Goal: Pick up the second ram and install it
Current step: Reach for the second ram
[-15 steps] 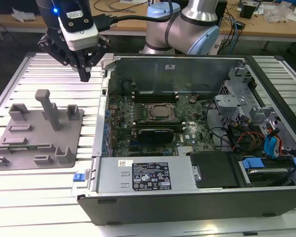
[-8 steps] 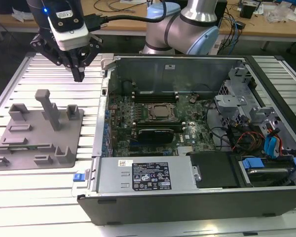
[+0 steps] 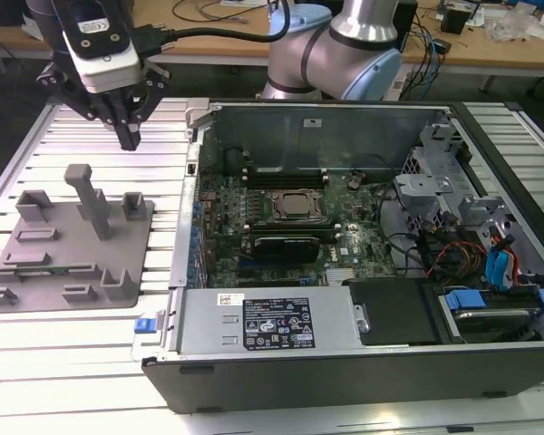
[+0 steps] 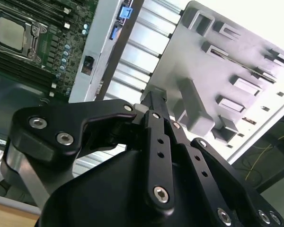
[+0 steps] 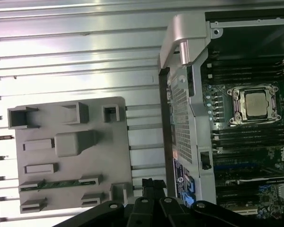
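the claw (image 3: 127,136) hangs pinched narrow and empty, while the second ram (image 3: 50,269) sits lower and well off to its side, cradled in the grey holder (image 3: 136,245), likely so it's easy to grasp.

First wrist view: the second ram (image 5: 61,183) lies in a long slot of the grey tray (image 5: 109,156). Only its thin green edge shows, and its chips are too small to tell. The computer case (image 5: 189,94) beside the tray is cut off by the picture's edge on its far side. Second wrist view: the gripper (image 4: 155,97) covers one end of the tray.
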You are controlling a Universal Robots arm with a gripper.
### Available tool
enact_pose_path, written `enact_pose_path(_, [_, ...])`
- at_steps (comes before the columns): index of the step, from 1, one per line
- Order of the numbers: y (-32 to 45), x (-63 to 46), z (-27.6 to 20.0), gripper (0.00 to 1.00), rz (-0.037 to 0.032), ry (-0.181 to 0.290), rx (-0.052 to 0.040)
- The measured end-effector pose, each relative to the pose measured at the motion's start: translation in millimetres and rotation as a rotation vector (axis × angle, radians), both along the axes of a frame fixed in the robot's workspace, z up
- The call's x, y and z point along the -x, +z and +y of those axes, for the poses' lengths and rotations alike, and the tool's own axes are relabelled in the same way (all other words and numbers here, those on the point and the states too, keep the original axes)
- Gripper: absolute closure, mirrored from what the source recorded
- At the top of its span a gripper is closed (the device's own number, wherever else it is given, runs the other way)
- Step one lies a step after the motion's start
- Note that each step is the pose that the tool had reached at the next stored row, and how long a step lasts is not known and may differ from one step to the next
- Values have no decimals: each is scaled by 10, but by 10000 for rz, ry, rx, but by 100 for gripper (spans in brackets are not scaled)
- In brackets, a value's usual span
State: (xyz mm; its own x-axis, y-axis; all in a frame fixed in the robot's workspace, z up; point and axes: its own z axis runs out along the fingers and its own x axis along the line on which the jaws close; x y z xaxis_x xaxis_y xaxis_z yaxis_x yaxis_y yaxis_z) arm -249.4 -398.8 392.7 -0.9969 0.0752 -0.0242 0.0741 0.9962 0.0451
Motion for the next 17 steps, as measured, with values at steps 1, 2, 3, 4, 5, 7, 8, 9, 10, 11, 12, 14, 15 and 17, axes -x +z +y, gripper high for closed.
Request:
enact_pose_path(1, [-1, 35, 0, 92, 0, -1, 0])
enact_pose_path(2, [-1, 57, 0, 92, 0, -1, -1])
enact_pose_path(3, [-3, 84, 0, 92, -1, -1, -1])
enact_pose_path(4, [-3, 114, 0, 92, 0, -1, 0])
enact_pose_path(5, [-6, 151, 0, 92, -1, -1, -1])
enact_pose_path(7, [-8, 192, 0, 92, 0, 0, 0])
enact_pose_path(8, [-11, 225, 1, 92, 0, -1, -1])
enact_pose_path(9, [-13, 252, 1, 92, -1, -1, -1])
enact_pose_path(10, [-15, 280, 1, 92, 0, -1, 0])
enact_pose_path(11, [-17, 311, 1, 92, 0, -1, 0])
enact_pose_path(12, [-21, 365, 0, 92, 0, 0, 0])
enact_pose_path(14, [-32, 477, 1, 92, 0, 0, -1])
enact_pose_path(15, [-37, 532, 1, 92, -1, -1, 0])
enact_pose_path(17, [-44, 606, 1, 92, -1, 0, -1])
